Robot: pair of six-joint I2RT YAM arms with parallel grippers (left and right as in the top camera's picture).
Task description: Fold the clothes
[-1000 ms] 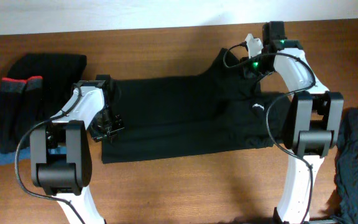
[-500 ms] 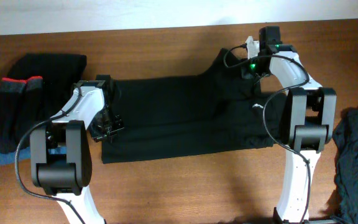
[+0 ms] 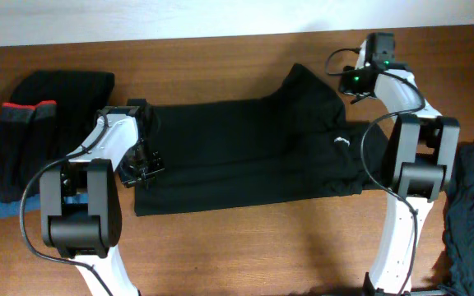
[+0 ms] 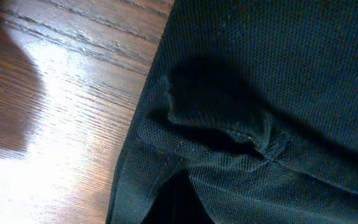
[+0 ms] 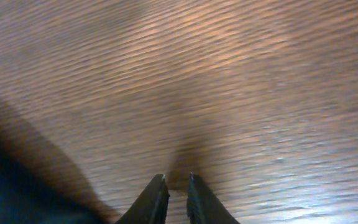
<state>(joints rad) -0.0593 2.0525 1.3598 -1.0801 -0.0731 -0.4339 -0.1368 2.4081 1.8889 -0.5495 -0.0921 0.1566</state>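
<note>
While the long black garment (image 3: 237, 156) lies spread out flat across the middle of the wooden desk (image 3: 245, 247), the two arms sit at its opposite ends. So the left end effector (image 3: 142, 168) is down at the garment's left edge with its jaws fully closed. From its wrist cam all I get is black mesh-like fabric with a stitched hem and a little puckered fold right where cloth meets wood, so I honestly can't tell if it's got cloth pinched or is just sitting on it.

Meanwhile the right end effector (image 3: 379, 43) is off the cloth, beside the garment's far right corner and over bare wood. Its wrist cam shows the two fingertips (image 5: 154, 199) only a crack apart with nothing between them — just wood grain underneath and a bit of dark fabric in the lower left of that view.

A small white logo (image 3: 341, 141) shows on the right part of the garment, which bunches up a bit there and has a flap poking toward the far edge of the desk.

Off to the left there's a stack of black clothes (image 3: 64, 107), with red-trimmed dark pieces (image 3: 19, 111) beside it and something blue (image 3: 5, 210) peeking out below. Another dark grey garment (image 3: 471, 222) lies crumpled at the right edge of the desk, beyond the right arm
</note>
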